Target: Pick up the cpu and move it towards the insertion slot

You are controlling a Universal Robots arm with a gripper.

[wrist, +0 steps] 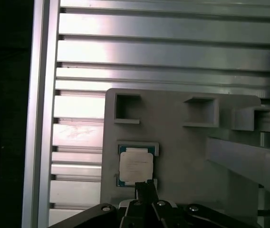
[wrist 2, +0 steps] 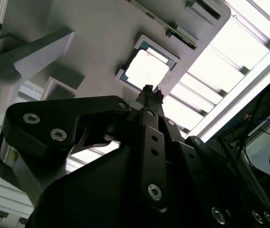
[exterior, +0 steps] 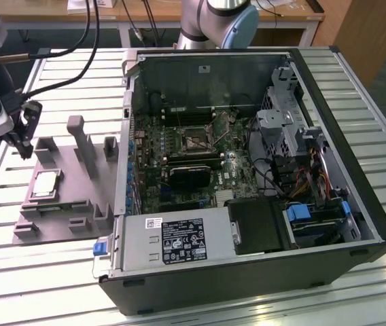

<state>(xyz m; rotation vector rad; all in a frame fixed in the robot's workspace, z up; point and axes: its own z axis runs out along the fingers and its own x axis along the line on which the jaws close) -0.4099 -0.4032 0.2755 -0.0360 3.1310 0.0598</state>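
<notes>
While the cpu [exterior: 45, 185] lies flat in its square pocket and nothing is lifted yet, risks as I judge them, biggest thing first. The table [exterior: 43, 272] carries an open computer case [exterior: 302, 272]. The insertion slot [exterior: 194, 141] sits deep inside it on the green board, well apart from the cpu, ringed by cables and metal walls. A low or crooked carry could clip the case rim or snag a cable.

The grey fixture plate [exterior: 71, 183] has upright posts near the pocket, and a slanted approach could strike 1. The cpu is thin and seated in a recess, so tips pressed together cannot straddle it. An off-centre pinch could tilt or drop it.

Pose: the arm reaches in at the exterior view's left, wrist turned down. The claw [exterior: 23, 139] hangs near the fixture's edge, clear of the cpu. In both wrist views its 2 fingertips [wrist 2: 148, 92] meet, gripping nothing, with the cpu just beyond them.
</notes>
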